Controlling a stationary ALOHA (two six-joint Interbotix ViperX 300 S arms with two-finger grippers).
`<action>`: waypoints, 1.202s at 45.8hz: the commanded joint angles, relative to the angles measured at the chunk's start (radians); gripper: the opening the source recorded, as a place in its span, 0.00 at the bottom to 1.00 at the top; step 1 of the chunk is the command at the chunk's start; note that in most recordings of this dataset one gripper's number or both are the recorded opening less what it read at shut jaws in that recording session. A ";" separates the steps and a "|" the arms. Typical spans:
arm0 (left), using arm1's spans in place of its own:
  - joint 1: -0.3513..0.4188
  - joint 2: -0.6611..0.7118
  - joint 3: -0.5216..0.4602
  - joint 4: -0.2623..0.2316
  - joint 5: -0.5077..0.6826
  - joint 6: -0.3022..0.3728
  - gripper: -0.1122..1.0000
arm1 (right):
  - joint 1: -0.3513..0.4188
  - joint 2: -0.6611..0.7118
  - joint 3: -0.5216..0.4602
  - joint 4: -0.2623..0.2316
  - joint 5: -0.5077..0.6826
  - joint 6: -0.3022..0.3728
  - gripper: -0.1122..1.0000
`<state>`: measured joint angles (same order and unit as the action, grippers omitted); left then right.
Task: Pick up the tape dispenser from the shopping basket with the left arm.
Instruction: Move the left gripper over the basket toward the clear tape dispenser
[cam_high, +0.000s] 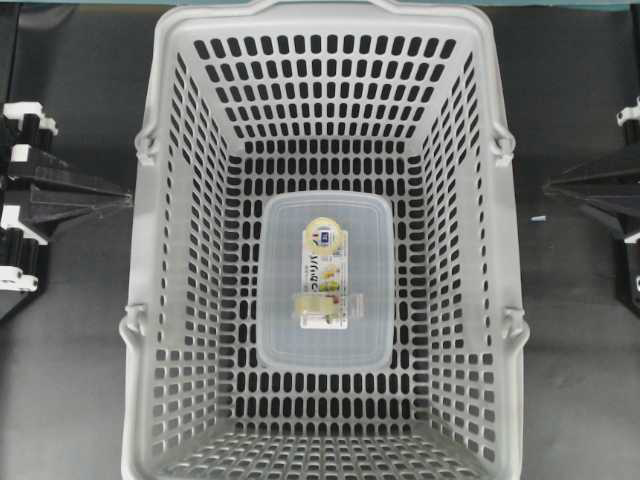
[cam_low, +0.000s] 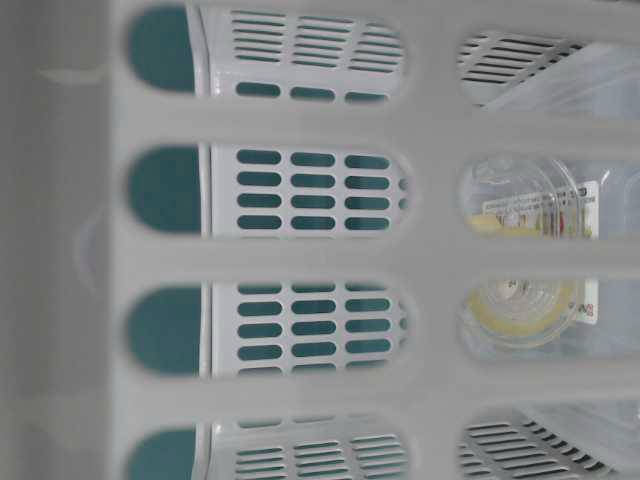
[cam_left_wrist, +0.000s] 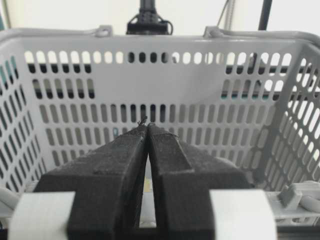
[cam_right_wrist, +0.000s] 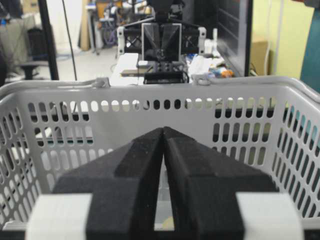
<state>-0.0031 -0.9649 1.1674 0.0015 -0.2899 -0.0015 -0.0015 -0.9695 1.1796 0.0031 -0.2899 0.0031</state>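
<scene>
Light grey perforated plastic shopping basket (cam_high: 165, 120) fills the middle of the overhead view. The clear tape dispenser with pale yellow roll lies on top of a rounded-rectangle lidded plastic container with printed label strip on the basket floor, roughly centred and clear of all four walls, so there's room for fingers on either side. Table-level view catches the same dispenser (cam_low: 525, 255) only through the wall holes.

Left arm's black gripper (cam_left_wrist: 147, 127) sits outside the basket, beyond the wall at that view's left, tips pressed together and aimed at the perforated wall, holding nothing. Right black gripper (cam_right_wrist: 163, 131) is mirrored beyond the opposite wall, also closed and empty. Looks like a parked pose for both: neither is over the rim.

Pick not started, by my read. Left arm needs to lift over the rim, open, then drop straight down; the deep walls rule out a side approach.
</scene>
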 joint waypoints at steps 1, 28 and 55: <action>-0.018 0.012 -0.063 0.044 0.031 -0.026 0.15 | 0.003 0.000 -0.020 0.002 -0.006 0.006 0.10; -0.098 0.391 -0.489 0.043 0.512 -0.044 0.10 | 0.017 -0.054 -0.046 0.003 0.170 0.008 0.15; -0.127 0.813 -0.868 0.043 0.931 -0.153 0.76 | 0.038 -0.080 -0.048 0.003 0.201 0.008 0.78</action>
<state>-0.1273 -0.1887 0.3620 0.0414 0.5998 -0.1396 0.0337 -1.0554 1.1520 0.0031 -0.0844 0.0107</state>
